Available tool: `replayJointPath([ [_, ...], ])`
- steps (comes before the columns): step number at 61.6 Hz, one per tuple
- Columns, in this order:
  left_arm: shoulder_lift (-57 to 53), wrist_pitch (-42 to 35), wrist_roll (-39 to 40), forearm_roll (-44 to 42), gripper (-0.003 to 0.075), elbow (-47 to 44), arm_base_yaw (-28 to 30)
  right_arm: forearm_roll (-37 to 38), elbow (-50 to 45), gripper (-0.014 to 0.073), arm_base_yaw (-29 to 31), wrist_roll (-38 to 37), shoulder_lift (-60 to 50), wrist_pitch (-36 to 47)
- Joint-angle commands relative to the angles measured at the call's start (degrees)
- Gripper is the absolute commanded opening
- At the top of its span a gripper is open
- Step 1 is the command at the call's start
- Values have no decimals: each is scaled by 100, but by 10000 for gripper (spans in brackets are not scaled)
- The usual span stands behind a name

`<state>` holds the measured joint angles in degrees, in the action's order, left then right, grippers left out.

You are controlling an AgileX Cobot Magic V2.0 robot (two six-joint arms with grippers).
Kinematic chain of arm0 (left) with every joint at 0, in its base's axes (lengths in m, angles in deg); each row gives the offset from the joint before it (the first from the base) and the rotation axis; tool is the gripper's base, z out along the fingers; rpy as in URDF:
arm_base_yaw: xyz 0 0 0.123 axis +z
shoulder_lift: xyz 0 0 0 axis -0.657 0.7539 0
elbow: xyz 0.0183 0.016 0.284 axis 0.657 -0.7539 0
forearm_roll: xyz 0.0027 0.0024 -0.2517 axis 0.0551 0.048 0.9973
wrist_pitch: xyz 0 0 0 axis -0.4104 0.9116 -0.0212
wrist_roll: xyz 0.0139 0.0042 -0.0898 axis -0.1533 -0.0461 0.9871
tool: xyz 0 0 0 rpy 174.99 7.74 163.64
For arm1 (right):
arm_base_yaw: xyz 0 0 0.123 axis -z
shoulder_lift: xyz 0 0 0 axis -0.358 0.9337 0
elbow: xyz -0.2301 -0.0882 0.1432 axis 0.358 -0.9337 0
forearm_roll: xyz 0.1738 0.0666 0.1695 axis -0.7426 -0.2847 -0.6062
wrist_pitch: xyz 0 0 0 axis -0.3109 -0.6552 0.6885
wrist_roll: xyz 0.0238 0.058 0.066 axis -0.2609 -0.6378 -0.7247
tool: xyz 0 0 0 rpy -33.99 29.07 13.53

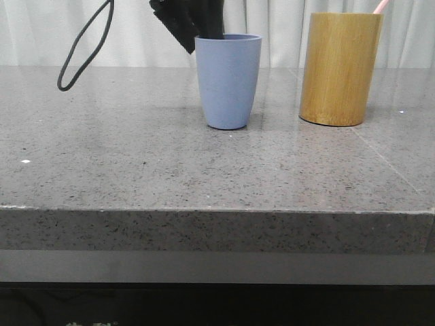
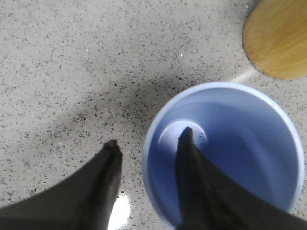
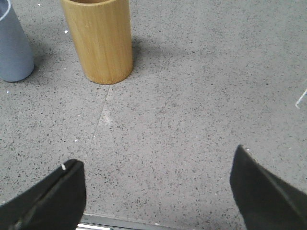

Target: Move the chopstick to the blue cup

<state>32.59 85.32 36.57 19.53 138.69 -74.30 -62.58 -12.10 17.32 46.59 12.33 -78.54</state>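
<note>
My left pincer (image 2: pixel 148 143) hangs directly above the blue cup (image 1: pixel 228 81), released, its two dark fingers spread with the cup's wall between them. Through my left wrist camera one finger (image 2: pixel 192 163) points down into the cup's mouth while the other finger (image 2: pixel 108 167) sits outside the rim over bare stone. In the front view that pincer shows as a black shape at 11 o'clock of the cup, just behind its rim, with a looped black cable (image 1: pixel 85 47) hanging off further toward 9 o'clock.

The blue cup stands upright on the grey speckled desk (image 1: pixel 136 163). The bamboo holder (image 1: pixel 340 68) stands upright at 3 o'clock of the cup, apart from it. The chopstick (image 1: pixel 380 6) sits in the bamboo holder; just its pale pink tip pokes above the rim at the holder's 1 o'clock edge.

My right pincer (image 3: pixel 156 184) is also released, fingers set wide over open desk, holding nothing. From its wrist camera the bamboo holder (image 3: pixel 100 38) and the blue cup (image 3: pixel 13 48) stand well ahead of it.
</note>
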Motion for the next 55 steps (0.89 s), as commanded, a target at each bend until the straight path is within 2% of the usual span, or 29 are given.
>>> replayJointPath([
  [1, -344, -131, -1, 50, 349, 139, -37, -15, 160, 622, -8, 52, 52, 345],
  [27, -1098, -319, -1, 69, 349, 150, -13, 65, 226, 622, 49, -25, 198, 468],
  [37, -1680, -319, -1, 199, 349, 125, -13, 77, 640, 622, 483, -432, 770, 363],
  [50, -2510, -202, -1, 236, 349, -263, -13, -435, 1392, 622, 1135, -411, 1669, 252],
  [55, -2874, -197, -1, 236, 349, -606, -13, -883, 1676, 622, 1298, -189, 2073, 257],
])
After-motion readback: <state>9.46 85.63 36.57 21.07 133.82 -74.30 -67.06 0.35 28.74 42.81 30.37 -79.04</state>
